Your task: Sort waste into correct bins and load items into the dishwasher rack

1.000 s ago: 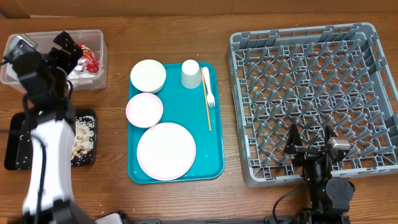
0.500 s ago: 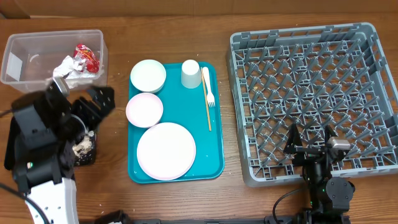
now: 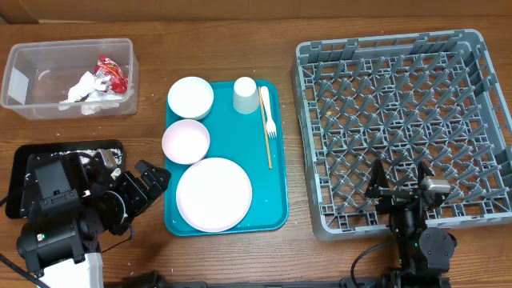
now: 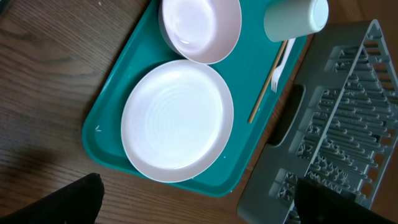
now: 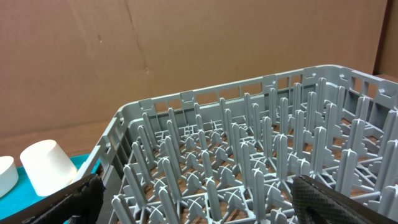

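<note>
On the teal tray lie a white plate [image 3: 214,194] [image 4: 177,121], two white bowls [image 3: 190,98] [image 3: 186,141], a cup [image 3: 245,94] [image 4: 295,17] and a fork [image 3: 268,120] [image 4: 277,68]. My left gripper [image 3: 156,188] [image 4: 199,208] hovers open and empty by the tray's front-left corner, just left of the plate. The clear tub [image 3: 32,76] at the back left holds crumpled tissue [image 3: 84,88] and a red wrapper [image 3: 112,74]. My left arm hides most of the black tray [image 3: 48,150]. My right gripper [image 3: 398,178] [image 5: 199,208] stands open at the front edge of the grey rack [image 3: 404,104] [image 5: 249,155].
The teal tray [image 3: 276,192] [image 4: 118,93] sits between the bins and the rack. The rack [image 4: 348,124] holds only its upright pegs. A brown cardboard wall stands behind the table in the right wrist view, where the cup [image 5: 46,167] shows at left.
My left arm has swung from the clear tub at the back left, past the black tray, to the teal tray's front-left corner. The right arm has not moved.
</note>
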Available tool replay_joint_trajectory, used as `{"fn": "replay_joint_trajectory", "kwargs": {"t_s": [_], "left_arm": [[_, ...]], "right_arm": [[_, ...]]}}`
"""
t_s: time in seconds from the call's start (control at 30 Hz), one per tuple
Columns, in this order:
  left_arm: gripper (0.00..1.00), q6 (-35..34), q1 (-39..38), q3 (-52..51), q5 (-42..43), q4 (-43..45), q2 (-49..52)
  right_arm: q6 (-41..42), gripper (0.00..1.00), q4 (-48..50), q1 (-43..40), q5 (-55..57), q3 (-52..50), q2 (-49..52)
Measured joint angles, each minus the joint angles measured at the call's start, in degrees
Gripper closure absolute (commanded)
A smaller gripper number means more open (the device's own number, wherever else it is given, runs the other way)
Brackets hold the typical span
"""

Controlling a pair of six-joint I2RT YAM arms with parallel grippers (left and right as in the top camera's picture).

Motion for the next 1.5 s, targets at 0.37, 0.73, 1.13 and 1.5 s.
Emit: {"fn": "replay_joint_trajectory", "kwargs": {"t_s": [0.37, 0.73, 1.13, 1.5], "left_arm": [[0.00, 1.38, 0.00, 0.00, -5.60, -2.05, 0.00], [0.00, 13.27, -11.54, -13.77, -6.95, 19.91, -4.81], [0.00, 30.01, -22.08, -42.47, -4.85, 65.46, -26.43], [0.00, 37.92, -22.08, -56.54, -5.73, 66.49, -49.27]], "right_arm": [[0.00, 0.00, -0.02, 0.00, 0.00, 0.00, 0.00], [0.00, 0.00, 0.04, 0.00, 0.00, 0.00, 0.00], [0.00, 0.00, -0.02, 0.00, 0.00, 0.00, 0.00], [-0.02, 0.00, 0.02, 0.00, 0.02, 0.00, 0.00]]}}
